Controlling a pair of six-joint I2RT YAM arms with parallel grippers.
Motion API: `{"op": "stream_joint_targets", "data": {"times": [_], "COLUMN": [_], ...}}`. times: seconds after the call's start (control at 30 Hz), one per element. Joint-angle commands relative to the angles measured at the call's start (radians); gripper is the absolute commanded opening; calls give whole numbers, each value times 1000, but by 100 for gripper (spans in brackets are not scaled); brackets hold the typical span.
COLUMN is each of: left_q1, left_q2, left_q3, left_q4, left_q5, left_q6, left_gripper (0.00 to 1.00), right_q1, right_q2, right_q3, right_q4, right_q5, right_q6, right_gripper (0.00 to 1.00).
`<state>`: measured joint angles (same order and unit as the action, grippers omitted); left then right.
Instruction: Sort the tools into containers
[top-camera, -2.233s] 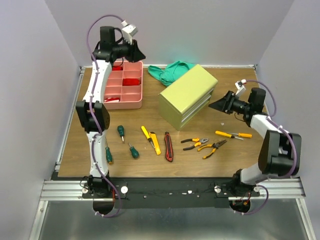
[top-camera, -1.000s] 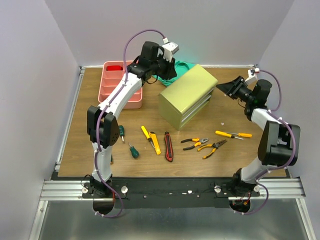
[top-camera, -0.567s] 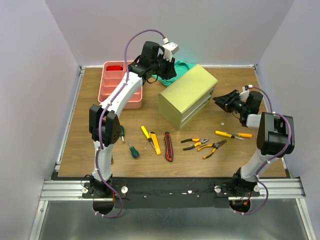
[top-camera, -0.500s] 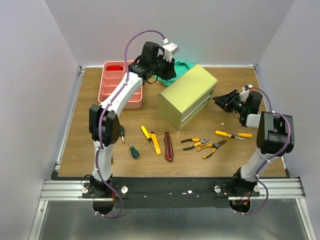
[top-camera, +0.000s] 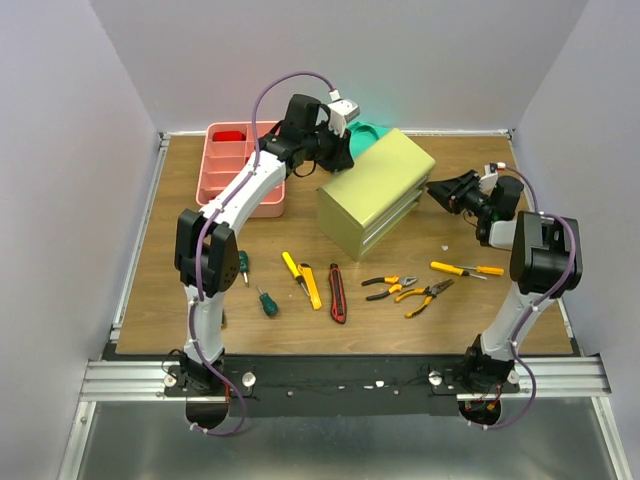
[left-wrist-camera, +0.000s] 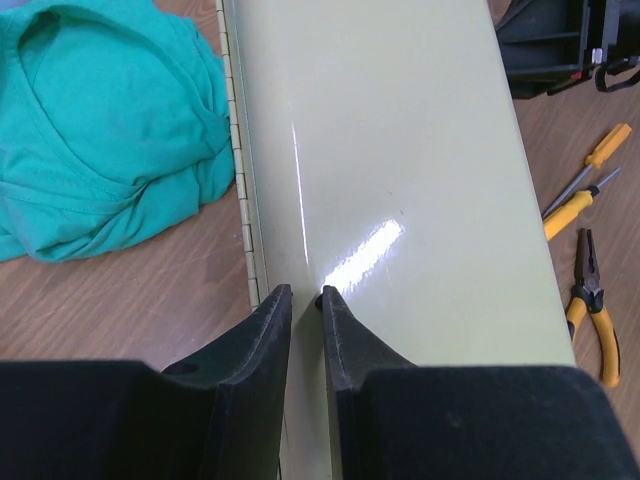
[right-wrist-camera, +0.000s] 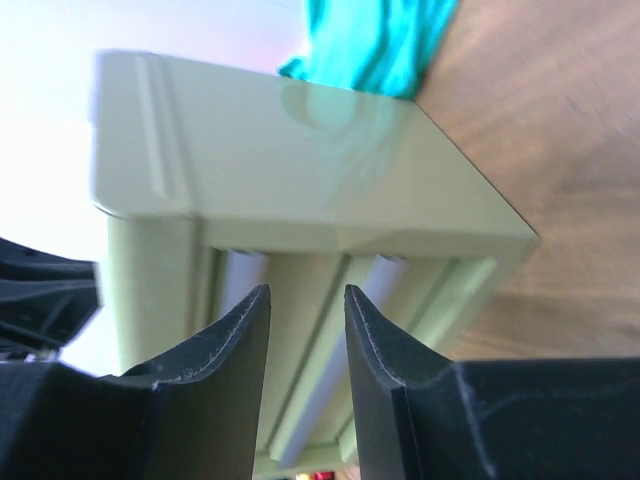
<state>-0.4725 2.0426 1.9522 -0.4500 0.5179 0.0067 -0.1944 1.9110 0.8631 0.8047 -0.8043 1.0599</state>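
Wood-grain tabletop (top-camera: 150, 250) with pale lilac walls on three sides and an aluminium rail (top-camera: 350, 377) along the near edge. Sitting mid-table at an angle is the olive-green metal chest (top-camera: 372, 190), drawer fronts facing near-right. A teal cloth (top-camera: 365, 132) is bunched up right behind it, against the hinge side. The pink compartment tray (top-camera: 245, 185) is at the back left with something red (top-camera: 232, 135) in a far compartment, and the left arm crosses over part of it.

The left gripper (left-wrist-camera: 303, 295) is down over the chest's lid close to the hinged back edge, with just a sliver of gap between the fingers and nothing in it. The right gripper (right-wrist-camera: 305, 290) faces the drawer side, fingers partway apart and empty. Can't tell if it touches the drawers.

Tools all lie loose on the wood in front of the chest:
- three green-handled screwdrivers (top-camera: 241, 263)
- a yellow-handled screwdriver (top-camera: 291, 266) beside a yellow utility knife (top-camera: 312, 287)
- a red-black utility knife (top-camera: 337, 293)
- two pliers (top-camera: 388, 287)
- a pair of yellow/orange screwdrivers (top-camera: 467, 268) off to the right, below the right gripper
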Motion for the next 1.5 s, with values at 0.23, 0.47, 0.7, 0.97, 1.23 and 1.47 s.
{"op": "stream_joint_targets", "data": {"times": [0.23, 0.47, 0.7, 0.97, 1.23, 1.47], "left_q1": [-3, -2, 0, 0, 6, 6], "left_q2": [2, 16, 34, 54, 67, 71], "left_q3": [-4, -3, 5, -2, -13, -26], "left_q4": [-88, -90, -93, -92, -107, -96], "left_q5": [1, 2, 8, 24, 22, 13], "left_q6": [47, 49, 49, 39, 50, 53], "left_gripper": [27, 27, 27, 27, 27, 27], "right_q1": [26, 36, 67, 111, 177, 191], "right_q2": [88, 134, 168, 250, 341, 388], "right_q3": [109, 129, 100, 105, 178, 244], "right_q4": [119, 129, 293, 500, 701, 809], "right_q5": [-53, -62, -75, -39, -6, -6], "right_q6": [91, 139, 267, 373, 472, 531], "right_gripper": [44, 44, 43, 45, 41, 23]}}
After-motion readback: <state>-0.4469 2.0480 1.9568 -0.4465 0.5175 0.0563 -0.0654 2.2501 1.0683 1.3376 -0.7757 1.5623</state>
